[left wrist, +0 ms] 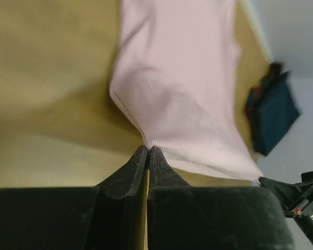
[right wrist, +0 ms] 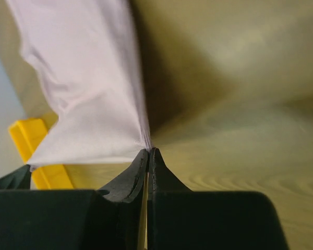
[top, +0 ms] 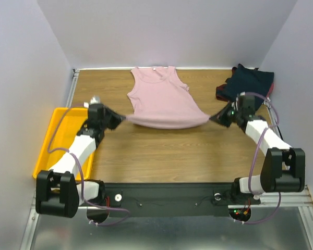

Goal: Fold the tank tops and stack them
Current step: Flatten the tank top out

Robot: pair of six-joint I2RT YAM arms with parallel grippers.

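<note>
— Which step is in hand?

— Spreading the top out flat, by my reading. The dusty pink knit tank top (top: 159, 96) lies with its straps at the middle of the far edge of the wooden tabletop (top: 172, 153). Its hem is lifted off the wood and stretched taut between the two arms.

— So both have hold of it?

— Yes. The left fingers (left wrist: 129, 172) are pinched almost together on the left hem corner. The right fingers (right wrist: 161, 177) are pressed together on the right hem corner. Each wrist view shows cloth gathered at the tips.

— What does the next move call for?

— I'd judge that both arms should carry the hem toward the near edge together, level and at one pace. They would then lay it down on the wood so the top lies flat. If one arm leads, the cloth goes crooked.

— Anything in the way?

— The folded stack of dark navy tank tops with a maroon edge (top: 248, 83) sits in the far right corner. It is near the right arm but apart from the pink cloth — a wide swing could drag it. The yellow plastic tray (top: 60, 138) lies along the left edge toward the near left corner, under the left arm — out of the cloth's path. A stack is already begun.
</note>
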